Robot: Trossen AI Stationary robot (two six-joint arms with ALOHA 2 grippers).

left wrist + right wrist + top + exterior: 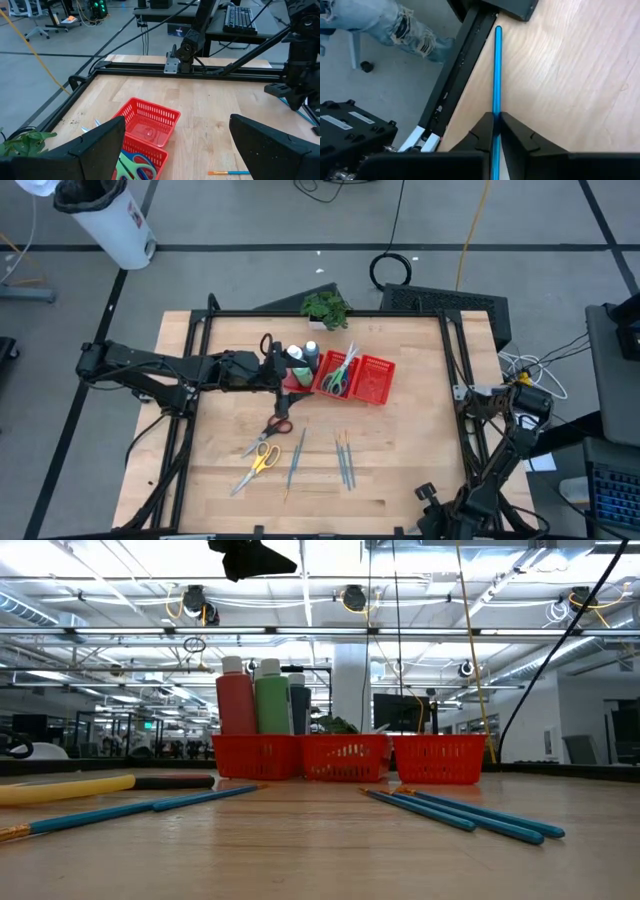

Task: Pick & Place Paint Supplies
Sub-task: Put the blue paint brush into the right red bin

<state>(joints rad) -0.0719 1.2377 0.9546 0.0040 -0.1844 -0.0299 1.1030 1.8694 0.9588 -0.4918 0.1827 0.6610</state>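
Three paint bottles (262,696) stand upright in the end compartment of the red mesh tray (372,383) nearest the left arm: a red one, a green one and a dark one behind them in the low view. The middle compartment holds scissors with green and blue handles (136,166), blades leaning out over the rim toward the small potted plant (324,306). The far compartment looks bare in the left wrist view.

On the wooden table (410,450) in front of the tray lie red-handled scissors (277,426), yellow-handled scissors (262,459) and several thin blue-grey brushes (344,457), loose and apart from the tray.

Over the bottle end of the tray hangs the left gripper (285,372), its fingers (97,146) spread wide with nothing between them.

At the table's near right edge, the right gripper (496,131) has its fingers pressed together, pinching a blue brush (496,70) that lies along the board beside the black frame rail (460,65).

Beyond the rail, a person's leg in torn jeans (400,27) shows.
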